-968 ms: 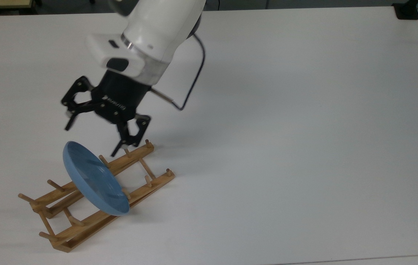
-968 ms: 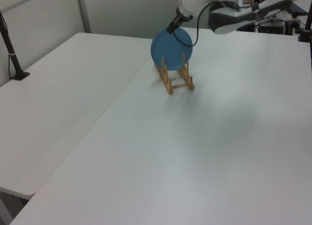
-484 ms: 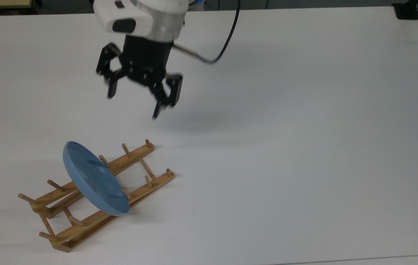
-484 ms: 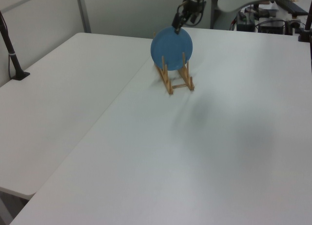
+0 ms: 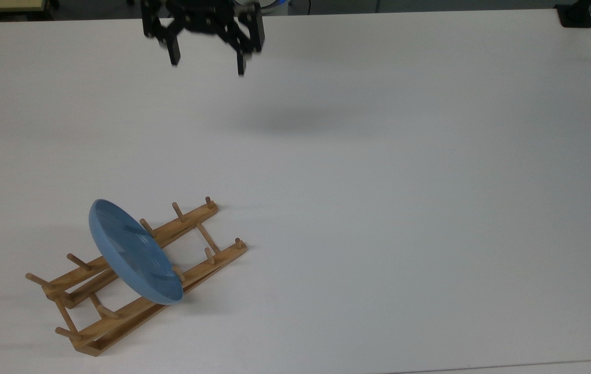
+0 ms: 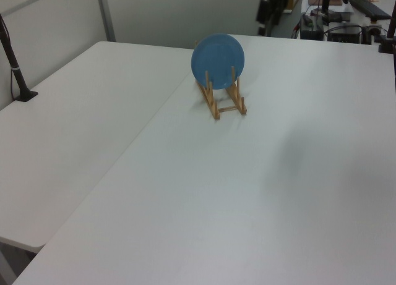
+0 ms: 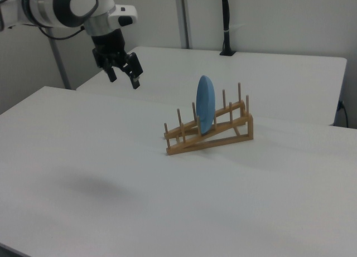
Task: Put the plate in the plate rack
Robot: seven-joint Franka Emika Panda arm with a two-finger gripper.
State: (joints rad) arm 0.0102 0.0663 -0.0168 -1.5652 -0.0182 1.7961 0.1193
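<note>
The plate (image 5: 134,256) is standing on its edge between the pegs of the plate rack (image 5: 207,230). The end effector (image 5: 207,63) is hanging wide open, far above, holding nothing.

You are working in a robotics lab or test room. The white surface (image 6: 185,192) is a run of plain office tables pushed edge to edge, bare but for the wooden plate rack (image 7: 209,133). Behind the rack, grey partition panels (image 7: 268,23) close the space in, and black camera poles (image 7: 225,23) are clamped to the surface's far edges. Beyond the rack in the left view, a cluttered desk with cables and equipment (image 6: 337,16) stands against the wall.
</note>
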